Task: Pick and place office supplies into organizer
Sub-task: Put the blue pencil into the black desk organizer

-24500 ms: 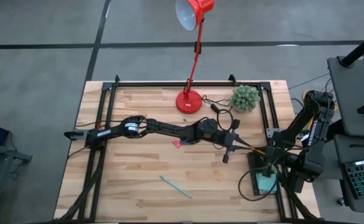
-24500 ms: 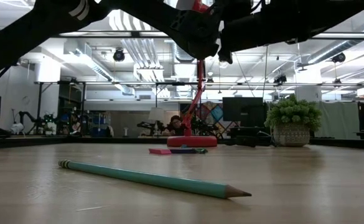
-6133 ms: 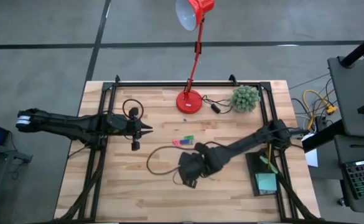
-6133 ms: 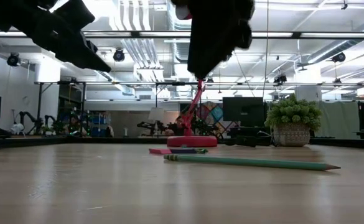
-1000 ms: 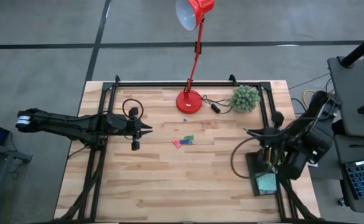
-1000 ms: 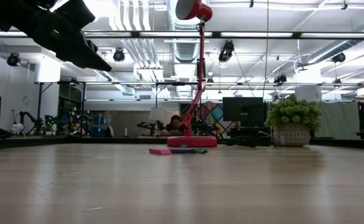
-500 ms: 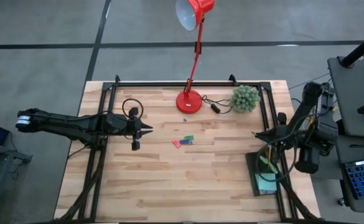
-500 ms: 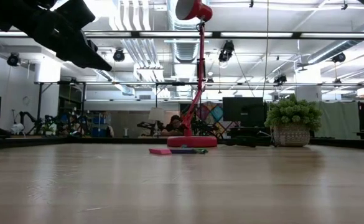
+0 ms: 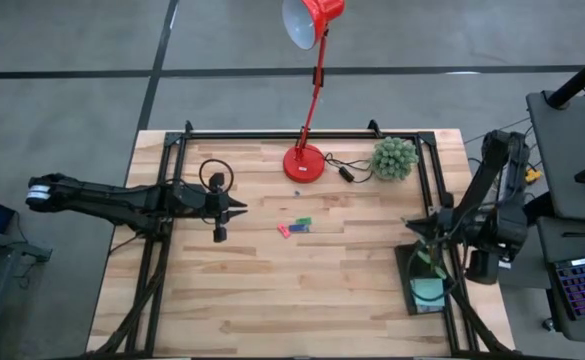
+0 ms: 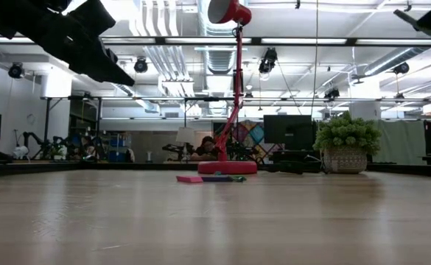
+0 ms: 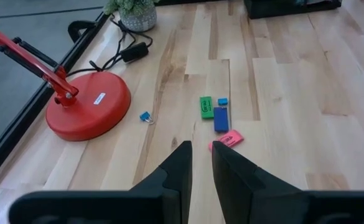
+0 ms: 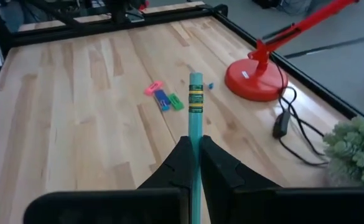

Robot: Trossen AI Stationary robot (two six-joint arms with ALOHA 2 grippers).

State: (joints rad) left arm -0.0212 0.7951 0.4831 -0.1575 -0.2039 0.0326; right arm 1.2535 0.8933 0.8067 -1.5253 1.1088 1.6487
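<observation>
Teal pencil over the organizer
Right pincer clamps the teal pencil above the organizer, presumably for dropping in; left pincer waits, narrowly parted.

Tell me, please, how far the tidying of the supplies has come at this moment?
Done: a teal sticky-note pad and a green item lie in the organizer. In hand: the right tool is shut on the teal pencil, above the organizer. Left: the pink, blue and green erasers and a small blue clip lie mid-table; the left tool waits, empty.
</observation>
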